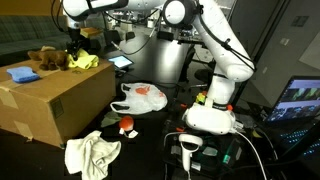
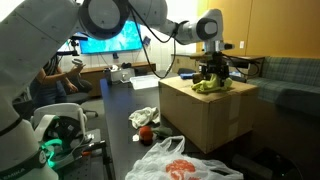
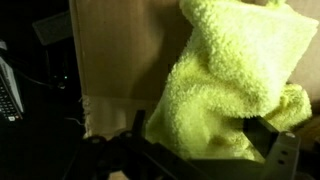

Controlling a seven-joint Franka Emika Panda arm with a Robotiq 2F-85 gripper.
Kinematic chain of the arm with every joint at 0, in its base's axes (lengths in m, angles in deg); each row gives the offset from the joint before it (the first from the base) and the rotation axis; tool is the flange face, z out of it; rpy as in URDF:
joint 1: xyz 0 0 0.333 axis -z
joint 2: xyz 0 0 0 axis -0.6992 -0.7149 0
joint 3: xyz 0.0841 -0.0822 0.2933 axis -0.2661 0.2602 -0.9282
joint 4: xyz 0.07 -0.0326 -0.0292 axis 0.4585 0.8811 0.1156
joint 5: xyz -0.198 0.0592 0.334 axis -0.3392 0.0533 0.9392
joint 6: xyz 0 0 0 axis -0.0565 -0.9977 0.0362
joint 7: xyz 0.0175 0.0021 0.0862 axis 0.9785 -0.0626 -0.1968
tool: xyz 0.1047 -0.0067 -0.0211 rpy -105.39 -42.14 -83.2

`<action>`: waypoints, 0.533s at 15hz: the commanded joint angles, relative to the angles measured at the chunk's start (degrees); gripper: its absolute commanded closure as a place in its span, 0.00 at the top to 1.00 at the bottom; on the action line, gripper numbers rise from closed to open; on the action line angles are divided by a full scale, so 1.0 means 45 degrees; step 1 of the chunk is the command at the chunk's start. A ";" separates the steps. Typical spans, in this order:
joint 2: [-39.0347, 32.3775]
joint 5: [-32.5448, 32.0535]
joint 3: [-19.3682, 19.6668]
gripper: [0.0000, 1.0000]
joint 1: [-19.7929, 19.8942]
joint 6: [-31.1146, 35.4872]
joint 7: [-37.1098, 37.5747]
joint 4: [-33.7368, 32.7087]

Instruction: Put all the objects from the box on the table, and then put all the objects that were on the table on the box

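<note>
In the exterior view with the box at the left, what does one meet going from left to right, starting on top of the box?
On the box: blue item → brown plush toy → yellow-green towel; then white plastic bag → robot base → lit screen.

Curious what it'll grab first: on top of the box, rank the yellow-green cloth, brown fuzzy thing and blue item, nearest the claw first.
In an exterior view, from the claw:
1. Yellow-green cloth, just below it.
2. Brown fuzzy thing, beside the cloth, farther left.
3. Blue item, at the left end of the box.
</note>
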 commanded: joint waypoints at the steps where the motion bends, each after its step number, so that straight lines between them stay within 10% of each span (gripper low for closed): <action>1: -0.0881 0.0415 -0.0143 1.00 0.0219 -0.0704 -0.0492 -0.1228; 8: -0.0775 0.0335 -0.0094 0.42 0.0191 -0.0887 -0.0841 -0.1424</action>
